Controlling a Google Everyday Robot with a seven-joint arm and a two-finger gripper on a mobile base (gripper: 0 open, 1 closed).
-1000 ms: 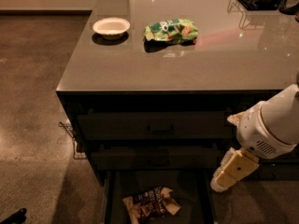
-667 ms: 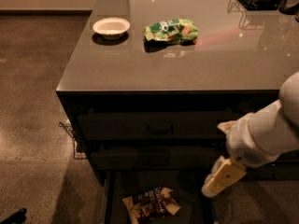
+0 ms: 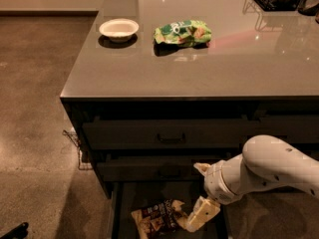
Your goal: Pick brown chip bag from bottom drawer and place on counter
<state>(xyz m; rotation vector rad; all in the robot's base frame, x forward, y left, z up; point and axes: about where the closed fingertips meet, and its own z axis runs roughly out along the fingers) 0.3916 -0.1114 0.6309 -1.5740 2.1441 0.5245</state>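
The lowest, deep dark grey drawer (image 3: 119, 203) stands pulled out at 6 o'clock below the glossy grey rectangular countertop (image 3: 209, 73), exposing its flat floor for access from above. The wrinkled dark brown and tan foil chip bag (image 3: 155, 217) lies flat on that floor, not yet lifted. The cream-coloured two-finger gripper (image 3: 193, 222) sits inside the drawer at 3 o'clock of the bag and meets its right edge, angled down toward 8 o'clock, which suits a side approach. Its fingers are apart, not clamped on the foil. One second earlier it hung higher, at 2 o'clock of the bag and clear of it; the arm has since lowered and swung left. The bag itself has not shifted.
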